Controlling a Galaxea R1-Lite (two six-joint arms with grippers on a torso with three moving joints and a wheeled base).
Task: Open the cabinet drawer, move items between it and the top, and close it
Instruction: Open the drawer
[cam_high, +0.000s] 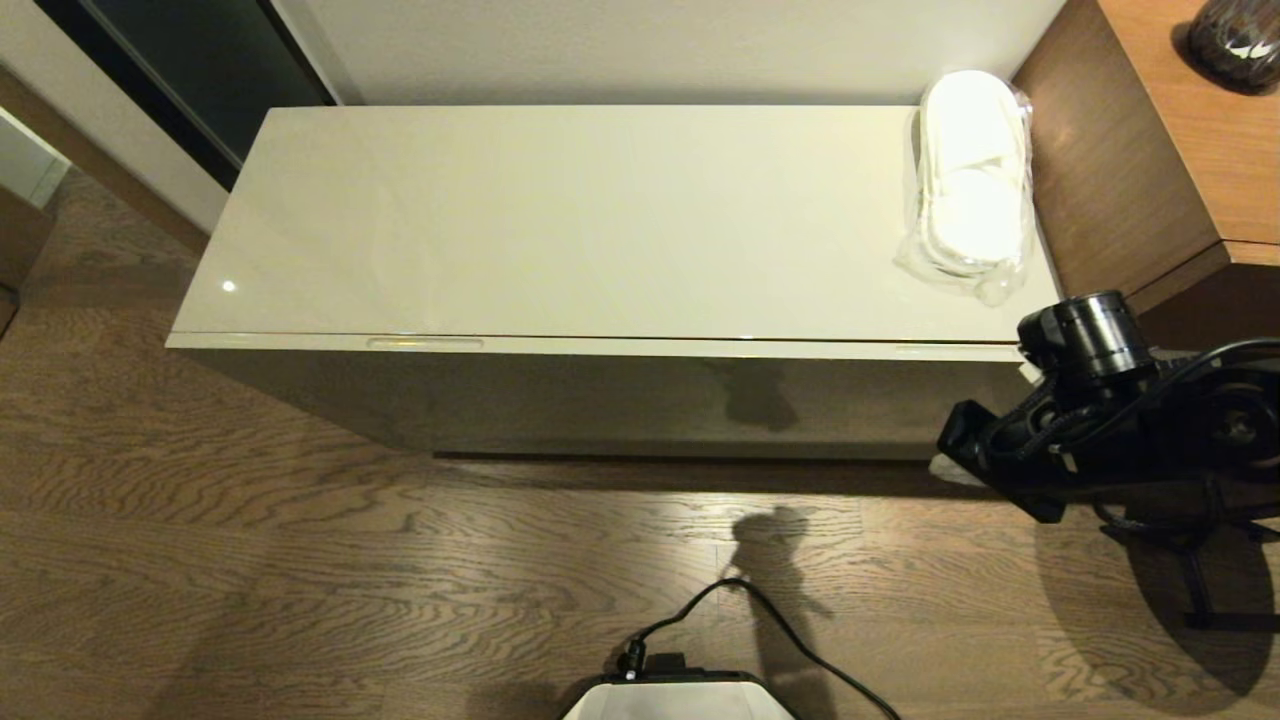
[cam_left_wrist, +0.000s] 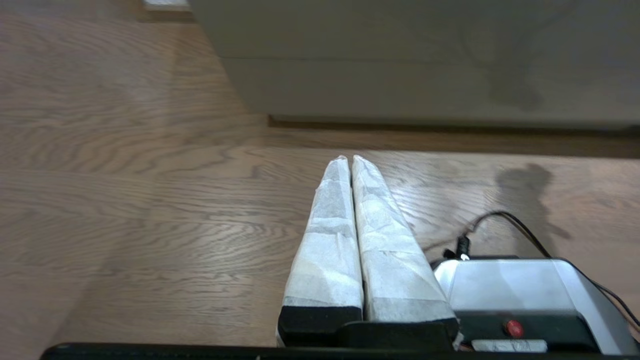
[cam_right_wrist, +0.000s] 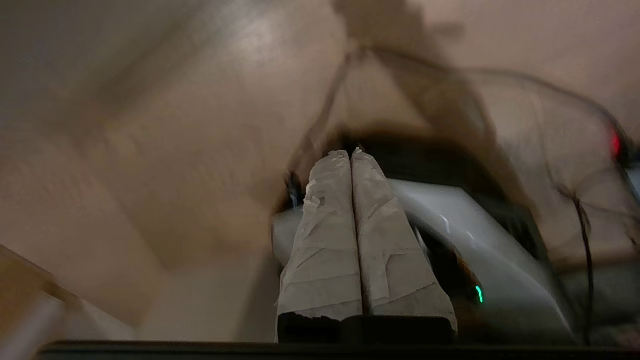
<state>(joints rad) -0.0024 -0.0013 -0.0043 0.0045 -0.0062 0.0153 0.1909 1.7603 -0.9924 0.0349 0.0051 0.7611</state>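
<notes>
A: Slippers (cam_high: 972, 180) in clear plastic wrap lie at the far right end of the top (cam_high: 560, 220), close to the brown desk (cam_high: 1150, 150) beside it. The glossy cream slab carries only them.

B: And the cabinet drawer (cam_high: 620, 395)?

A: Closed; its front sits flush under the top's edge. Wood-grain floor (cam_high: 300, 560) runs before it, a pale wall behind.

B: Where are the arms?

A: The right arm (cam_high: 1110, 420) hangs low off the cabinet's right front corner. Its wrist view is blurred, but the right gripper (cam_right_wrist: 351, 152) shows its wrapped fingers pressed together on nothing, above the robot's base (cam_right_wrist: 460, 235). The left gripper (cam_left_wrist: 348, 159) is likewise closed and empty over the floor, out of the head view.

B: Anything cut off?

A: A dark object (cam_high: 1235, 40) on the desk, clipped at the corner.
</notes>
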